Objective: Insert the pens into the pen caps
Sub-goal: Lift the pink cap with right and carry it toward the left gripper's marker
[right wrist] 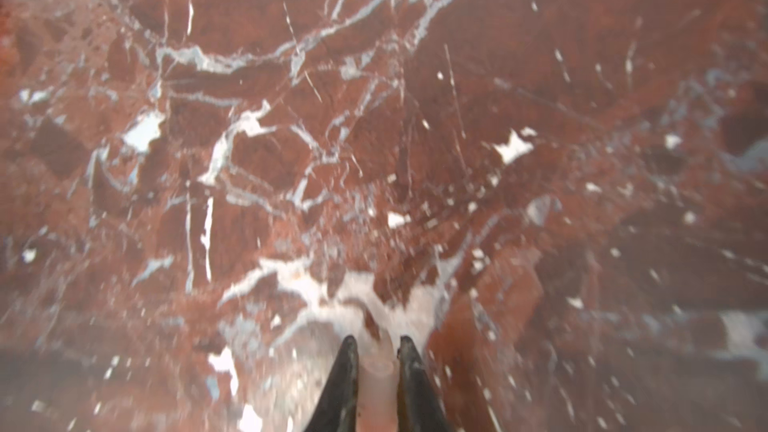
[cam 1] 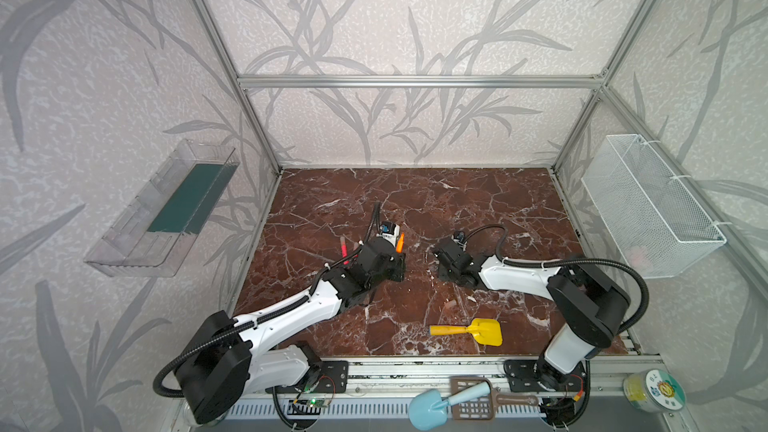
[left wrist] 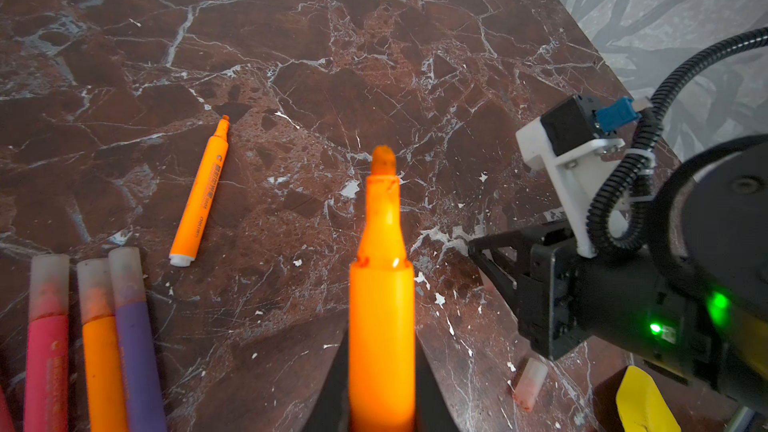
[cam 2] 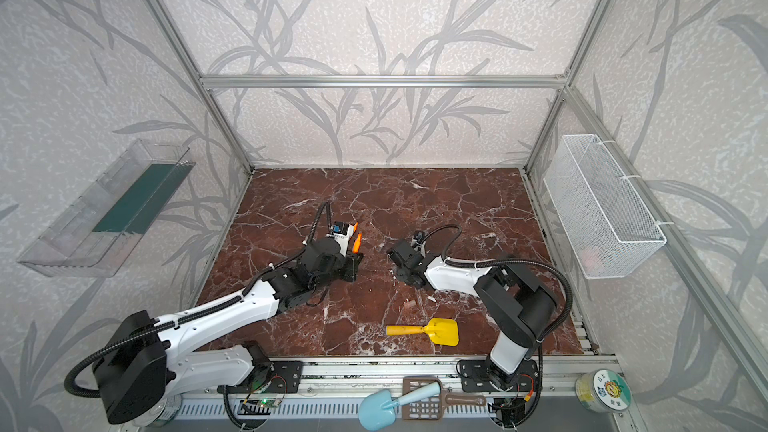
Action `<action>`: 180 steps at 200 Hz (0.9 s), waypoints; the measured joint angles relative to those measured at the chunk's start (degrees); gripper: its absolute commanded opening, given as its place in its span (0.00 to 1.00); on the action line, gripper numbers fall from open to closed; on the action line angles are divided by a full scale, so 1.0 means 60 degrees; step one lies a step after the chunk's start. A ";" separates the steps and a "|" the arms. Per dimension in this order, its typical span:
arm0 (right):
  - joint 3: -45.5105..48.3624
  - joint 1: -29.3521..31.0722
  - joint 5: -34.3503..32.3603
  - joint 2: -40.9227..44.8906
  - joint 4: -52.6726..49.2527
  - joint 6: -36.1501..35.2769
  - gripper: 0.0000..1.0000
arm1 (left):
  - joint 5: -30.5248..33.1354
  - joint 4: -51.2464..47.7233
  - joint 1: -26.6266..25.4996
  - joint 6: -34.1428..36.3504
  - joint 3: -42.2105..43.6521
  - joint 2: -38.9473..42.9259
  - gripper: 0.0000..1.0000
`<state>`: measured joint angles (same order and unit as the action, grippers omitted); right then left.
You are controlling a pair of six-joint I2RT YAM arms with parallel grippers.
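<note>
Orange pen (left wrist: 381, 292), uncapped tip forward, sits clamped in the left gripper (left wrist: 381, 351), presented for capping. Right gripper (right wrist: 377, 347) pinches a pale pen cap (right wrist: 376, 367) low over the marble table (right wrist: 374, 118), probably to bring it to that tip. Beyond: a loose uncapped orange pen (left wrist: 201, 193), three capped pens (left wrist: 102, 347), a spare cap (left wrist: 528, 384) near the yellow toy shovel (left wrist: 644, 405). Wall-mounted clear tray (cam 1: 137, 238) shows only a green liner (cam 1: 187, 197); the mesh basket (cam 1: 648, 205) holds something pinkish, unidentifiable.
</note>
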<state>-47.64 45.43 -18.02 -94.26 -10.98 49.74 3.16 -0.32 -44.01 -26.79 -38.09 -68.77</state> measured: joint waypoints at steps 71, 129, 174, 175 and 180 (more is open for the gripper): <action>0.1322 0.0007 -0.0619 0.4794 0.0222 -0.0026 0.14 | -0.2208 0.0852 -0.0004 -0.0084 0.0113 -0.0015 0.00; 0.1810 0.0000 -0.0987 0.7078 0.1421 -0.0386 0.12 | -0.3705 0.1639 -0.0066 -0.0186 0.0146 -0.0051 0.00; 0.1785 -0.0004 -0.0794 0.7034 0.2663 -0.0561 0.12 | -0.4415 0.2065 -0.0208 -0.0215 0.0146 -0.0313 0.00; 0.1778 -0.0004 -0.0794 0.7009 0.2685 -0.0557 0.12 | -0.4426 0.2065 -0.0211 -0.0219 0.0146 -0.0317 0.00; 0.1741 0.0000 -0.0765 0.6903 0.2794 -0.0554 0.12 | -0.4488 0.2106 -0.0222 -0.0219 0.0146 -0.0361 0.00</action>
<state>-37.19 45.43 -22.61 -52.84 5.78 46.41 -23.77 12.32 -45.34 -28.10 -37.21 -70.94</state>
